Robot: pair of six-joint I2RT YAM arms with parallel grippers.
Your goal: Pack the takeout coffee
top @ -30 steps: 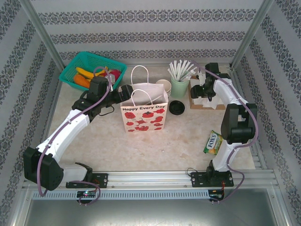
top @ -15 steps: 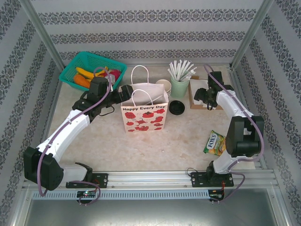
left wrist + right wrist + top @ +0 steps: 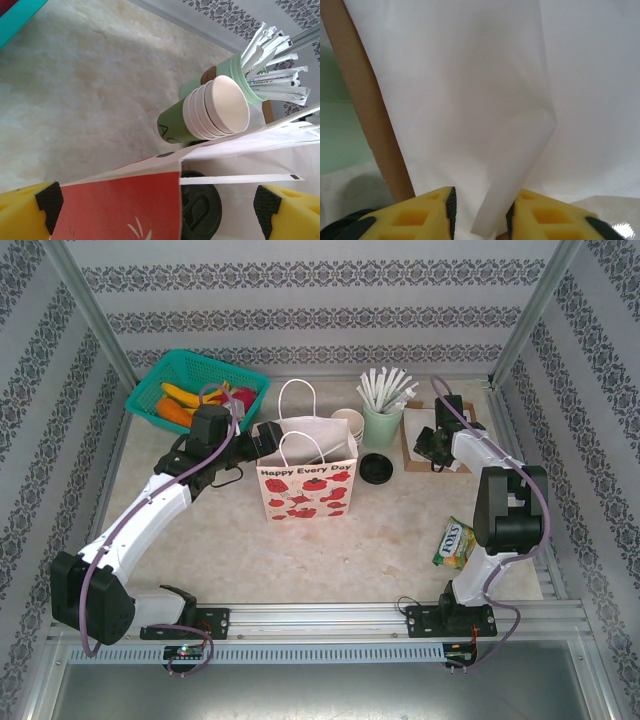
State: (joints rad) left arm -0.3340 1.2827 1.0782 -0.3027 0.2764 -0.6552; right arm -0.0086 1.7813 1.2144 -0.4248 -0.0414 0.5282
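Overhead, the left gripper [image 3: 266,436] sits at the left top rim of the printed paper bag [image 3: 308,488]. The right gripper [image 3: 431,446] is over the white paper [image 3: 420,430] lying on the brown carrier tray [image 3: 409,453]. The dark green cups [image 3: 349,421] stand nested behind the bag, just beside the mint straw cup [image 3: 381,422].

Left wrist view: the fingers are spread wide and the bag's rim runs between them, not clamped. The green cups lie beyond, near a black lid [image 3: 200,210].

Right wrist view: the fingers are close together with a fold of the white paper in the narrow gap. Whether it is pinched cannot be told.
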